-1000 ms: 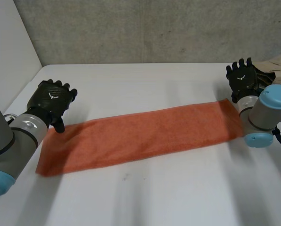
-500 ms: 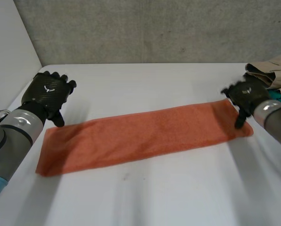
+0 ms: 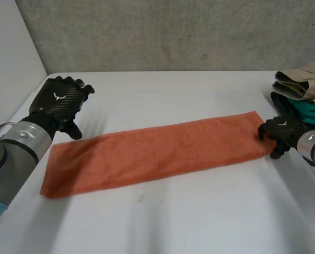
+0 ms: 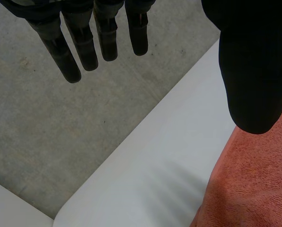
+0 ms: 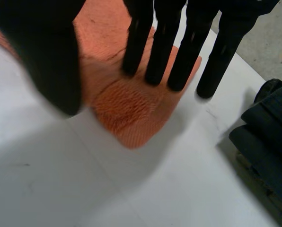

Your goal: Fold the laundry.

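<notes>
Lower now, the right hand (image 3: 282, 133) closes its fingers on one end of the orange towel (image 3: 157, 153); the left hand (image 3: 59, 100) hovers unclenched by the opposite far corner.

right hand (image 5: 165, 42) over orange towel (image 5: 131, 113) corner

You see the stack of folded clothes (image 3: 304, 79) cut off by the head view's edge, and the right hand (image 3: 281, 132) hiding part of the end of the orange towel (image 3: 157, 151).
</notes>
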### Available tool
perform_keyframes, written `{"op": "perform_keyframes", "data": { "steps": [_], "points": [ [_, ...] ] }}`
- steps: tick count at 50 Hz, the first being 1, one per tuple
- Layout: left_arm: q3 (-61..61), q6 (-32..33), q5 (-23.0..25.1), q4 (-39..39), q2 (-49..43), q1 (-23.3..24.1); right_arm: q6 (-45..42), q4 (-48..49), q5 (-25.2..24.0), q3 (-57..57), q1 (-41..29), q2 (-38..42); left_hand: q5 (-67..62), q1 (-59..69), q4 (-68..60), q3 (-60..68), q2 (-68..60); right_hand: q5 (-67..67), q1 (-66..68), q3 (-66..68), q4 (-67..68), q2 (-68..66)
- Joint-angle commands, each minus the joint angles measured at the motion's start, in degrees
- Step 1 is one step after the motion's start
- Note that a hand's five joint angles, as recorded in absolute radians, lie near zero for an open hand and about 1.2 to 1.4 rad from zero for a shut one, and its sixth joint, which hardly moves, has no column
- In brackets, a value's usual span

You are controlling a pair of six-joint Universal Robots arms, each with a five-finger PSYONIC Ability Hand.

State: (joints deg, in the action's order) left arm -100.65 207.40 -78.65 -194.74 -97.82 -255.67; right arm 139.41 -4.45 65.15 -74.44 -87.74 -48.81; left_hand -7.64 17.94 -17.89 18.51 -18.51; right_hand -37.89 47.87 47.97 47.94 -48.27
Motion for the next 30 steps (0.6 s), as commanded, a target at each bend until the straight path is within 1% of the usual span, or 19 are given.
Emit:
{"op": "perform_keyframes", "data": {
  "steps": [1, 4, 5, 8, 9, 12, 14, 17, 20, 21, 24, 25, 28, 29, 30],
  "points": [
    [-0.16, 0.03, -0.10, 0.06, 0.09, 0.08, 0.60, 9.17, 6.02, -1.40, 1.34, -0.05, -1.83, 1.53, -1.57, 0.96, -0.96, -32.11, 32.13, 32.03, 32.06, -31.73],
    [-0.07, 0.03, -0.10, 0.06, 0.35, 0.08, -0.01, 11.21, 9.72, -2.81, 2.84, -1.28, -1.83, 1.53, -1.57, 0.96, -0.96, -32.11, 32.13, 32.03, 32.06, -31.73],
    [-0.07, 0.03, -0.10, 0.06, 0.44, 0.17, -0.27, 11.30, 11.30, -3.77, 3.71, -2.85, -1.83, 1.53, -1.57, 0.96, -0.96, -32.11, 32.13, 32.03, 32.06, -31.73],
    [-0.07, 0.03, -0.10, 0.06, 1.31, 0.17, -1.68, 11.22, 12.02, -5.53, 5.38, -5.67, -1.83, 1.53, -1.57, 0.96, -0.96, -32.11, 32.13, 32.03, 32.06, -31.73],
    [-0.07, 0.03, -0.10, 0.06, 1.58, 0.17, -3.42, 11.04, 12.02, -7.02, 6.96, -7.42, -1.83, 1.53, -1.57, 0.96, -0.96, -32.11, 32.13, 32.03, 32.06, -31.73],
    [-0.60, -0.06, -0.18, 0.15, 2.81, 0.17, -7.82, 10.95, 12.54, -8.96, 9.60, -9.36, -1.83, 1.53, -1.57, 0.96, -0.96, -32.11, 32.13, 32.03, 32.06, -31.73],
    [-1.21, 0.03, -0.10, 0.15, 3.51, 0.08, -13.09, 11.04, 13.25, -10.19, 11.71, -10.51, -1.83, 1.53, -1.57, 0.96, -0.96, -32.11, 32.13, 32.03, 32.06, -31.73],
    [-2.62, 0.03, -0.01, 0.06, 4.83, -0.01, -18.18, 11.30, 14.39, -10.46, 12.86, -11.39, -1.66, 1.36, -1.41, 0.79, -0.79, -32.11, 32.13, 32.03, 32.06, -31.73],
    [-3.24, 0.03, -0.01, 0.06, 5.80, -0.10, -19.08, 11.48, 15.18, -10.29, 12.34, -13.32, -1.66, 1.36, -1.40, 0.79, -0.79, -32.11, 32.13, 32.03, 32.06, -31.73],
    [-3.32, 0.03, -0.01, 0.06, 5.98, -0.10, -18.47, 11.57, 15.01, -10.11, 10.94, -15.93, -1.83, 1.53, -1.57, 0.96, -0.96, -32.11, 32.13, 32.03, 32.06, -31.73],
    [-3.68, 0.03, -0.01, 0.06, 6.59, -0.27, -17.24, 12.53, 14.48, -9.93, 5.94, -19.11, -2.00, 1.70, -1.74, 1.12, -1.12, -32.11, 32.13, 32.03, 32.06, -31.73],
    [-3.68, 0.03, -0.01, 0.06, 6.77, -0.27, -16.19, 13.93, 13.52, -9.76, 1.65, -20.17, -1.83, 1.53, -1.57, 0.96, -0.96, -32.11, 32.13, 32.03, 32.06, -31.73],
    [-3.76, -0.06, -0.01, 0.06, 7.56, -0.27, -14.96, 16.92, 11.59, -9.84, -4.43, -20.18, -1.83, 1.53, -1.57, 0.96, -0.96, -32.11, 32.13, 32.03, 32.06, -31.73],
    [-3.76, -0.06, -0.01, 0.06, 7.73, -0.19, -14.52, 19.28, 9.84, -10.45, -8.63, -20.27, -1.83, 1.53, -1.57, 0.96, -0.96, -32.11, 32.13, 32.03, 32.06, -31.73],
    [-3.76, -0.06, -0.01, 0.06, 8.00, -0.18, -14.51, 20.52, 8.87, -10.72, -10.85, -20.35, -1.83, 1.53, -1.57, 0.96, -0.96, -32.11, 32.13, 32.03, 32.06, -31.73]
  ]
}}
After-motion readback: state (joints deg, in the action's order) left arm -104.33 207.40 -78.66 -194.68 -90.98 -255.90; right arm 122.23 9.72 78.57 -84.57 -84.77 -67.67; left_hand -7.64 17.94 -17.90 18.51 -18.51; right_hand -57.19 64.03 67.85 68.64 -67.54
